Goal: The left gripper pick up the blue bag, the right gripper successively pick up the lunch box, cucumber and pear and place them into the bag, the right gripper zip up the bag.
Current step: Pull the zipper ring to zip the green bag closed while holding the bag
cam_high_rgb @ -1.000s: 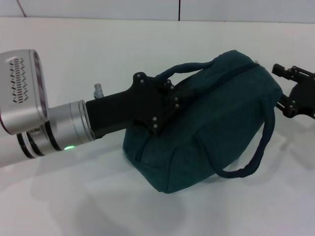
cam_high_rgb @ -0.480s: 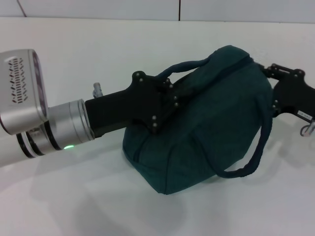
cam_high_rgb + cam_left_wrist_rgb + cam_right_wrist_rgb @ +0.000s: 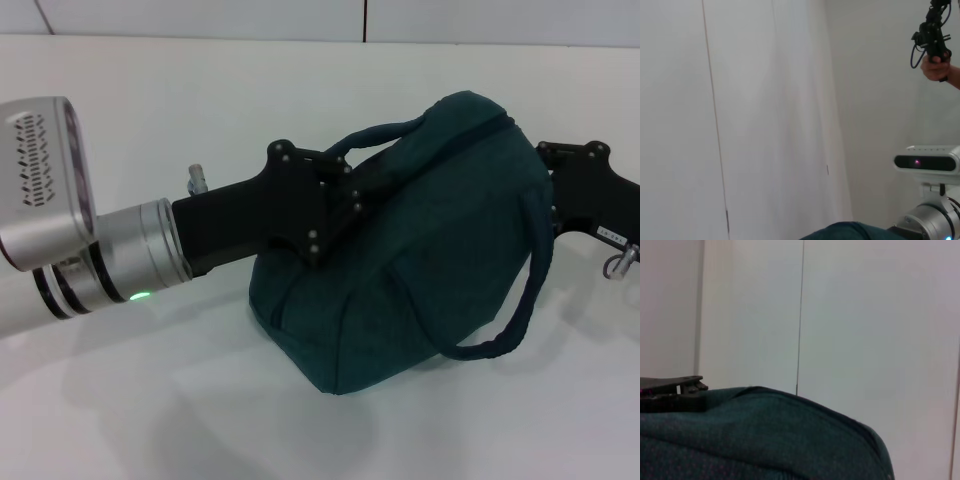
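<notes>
From the head camera I see the dark teal soft fabric bag (image 3: 420,250) sitting on the white worktop (image 3: 150,400), bulging and tipped so its top faces away from me, one loop handle hanging down its right side. My left claw (image 3: 335,200), black on a silver wrist with a green lit ring, is pressed against the bag's upper left side at the other loop handle; I cannot tell from here whether its fingers are closed on the strap. My right claw (image 3: 560,185) is touching the bag's right end near the top seam, and its fingertips are hidden against the fabric, so I cannot tell how wide it stands. The right wrist camera shows teal fabric close up.
</notes>
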`<state>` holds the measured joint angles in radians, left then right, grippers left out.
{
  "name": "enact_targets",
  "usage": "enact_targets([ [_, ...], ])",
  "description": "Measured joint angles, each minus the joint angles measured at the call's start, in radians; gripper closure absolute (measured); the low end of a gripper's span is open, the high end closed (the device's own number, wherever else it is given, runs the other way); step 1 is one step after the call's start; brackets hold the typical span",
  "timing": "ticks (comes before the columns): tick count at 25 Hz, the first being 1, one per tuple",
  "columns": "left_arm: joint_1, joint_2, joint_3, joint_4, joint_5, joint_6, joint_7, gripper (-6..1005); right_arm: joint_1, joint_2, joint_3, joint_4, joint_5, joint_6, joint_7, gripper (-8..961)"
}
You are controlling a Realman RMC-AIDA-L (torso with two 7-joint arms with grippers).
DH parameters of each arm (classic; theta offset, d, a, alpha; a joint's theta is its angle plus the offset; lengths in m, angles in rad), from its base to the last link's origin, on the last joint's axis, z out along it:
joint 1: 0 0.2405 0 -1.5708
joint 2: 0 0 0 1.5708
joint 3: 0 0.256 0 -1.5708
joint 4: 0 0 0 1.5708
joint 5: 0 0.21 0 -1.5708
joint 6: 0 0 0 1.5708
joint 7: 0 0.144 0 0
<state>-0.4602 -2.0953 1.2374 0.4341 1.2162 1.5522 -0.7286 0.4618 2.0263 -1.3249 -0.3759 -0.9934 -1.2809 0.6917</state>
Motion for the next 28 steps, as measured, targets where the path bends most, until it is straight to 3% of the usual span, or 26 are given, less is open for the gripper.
enact_targets([
  [5, 0.0, 0.0, 0.002, 0.0, -0.002, 0.0, 0.0, 952, -0.001, 0.0, 0.006, 0.0, 0.001, 0.007, 0.0, 837],
  [11, 0.0, 0.0, 0.003, 0.0, -0.002, 0.002, 0.0, 951, -0.005, 0.0, 0.009, 0.001, 0.003, 0.008, -0.001, 896],
  [28, 0.007, 0.002, 0.004, 0.0, -0.001, 0.005, 0.0, 946, -0.025, 0.0, 0.003, 0.01, 0.048, 0.008, -0.001, 927],
])
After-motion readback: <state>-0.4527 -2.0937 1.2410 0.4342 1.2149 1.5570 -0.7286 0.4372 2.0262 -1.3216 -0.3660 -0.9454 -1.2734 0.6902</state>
